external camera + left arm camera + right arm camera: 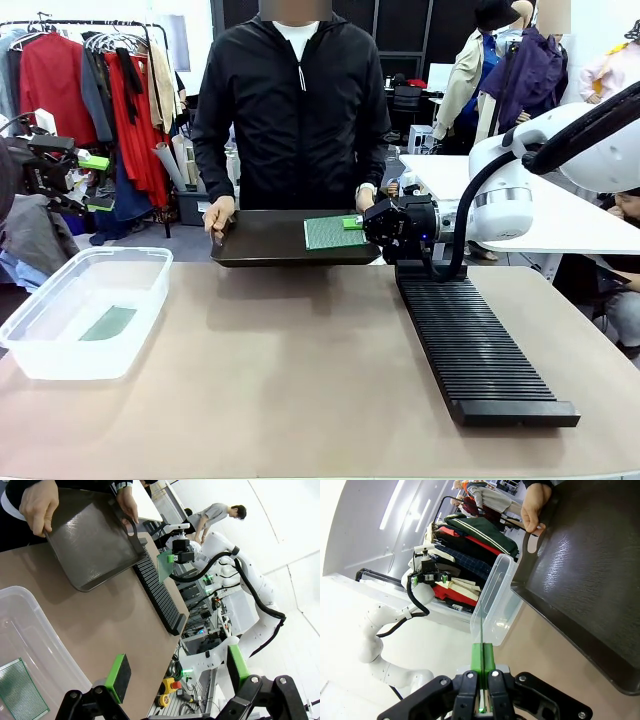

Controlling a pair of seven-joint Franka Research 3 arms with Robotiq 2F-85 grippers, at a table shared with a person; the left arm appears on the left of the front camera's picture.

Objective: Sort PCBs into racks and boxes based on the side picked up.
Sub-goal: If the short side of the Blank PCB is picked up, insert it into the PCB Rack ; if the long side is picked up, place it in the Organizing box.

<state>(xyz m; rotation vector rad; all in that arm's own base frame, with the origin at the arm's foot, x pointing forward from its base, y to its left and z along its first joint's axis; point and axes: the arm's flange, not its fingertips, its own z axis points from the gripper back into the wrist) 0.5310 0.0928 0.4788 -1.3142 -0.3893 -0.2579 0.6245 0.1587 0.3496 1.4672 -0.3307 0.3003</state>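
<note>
One PCB (pixel 330 233) is up in the air by the right end of the black tray (pixel 260 240), close to the far end of the rack (pixel 470 345). Its lighter, gridded face turns toward the robot's side. The right gripper (pixel 352 223) holds it by its right edge, green pads pinched flat against the board. From that wrist the board (pixel 481 630) shows edge-on as a thin line rising from between the pressed fingers (pixel 476 656).

A person at the far edge of the table (pixel 300 370) holds the tray by both ends, one hand (pixel 218 213) at its left end and the other hand (pixel 366 198) at its right end. The rack runs from the far edge toward the near right corner, its slots crosswise.

A second PCB (pixel 108 322) lies flat on the floor of the clear tub (pixel 60 340), which sits at the table's left edge. The left gripper (pixel 95 182) hangs in the air beyond that edge, well apart from the tub. Its fingers are spread wide with nothing between them, and in its own wrist view the two green pads (pixel 118 677) stand far apart.
</note>
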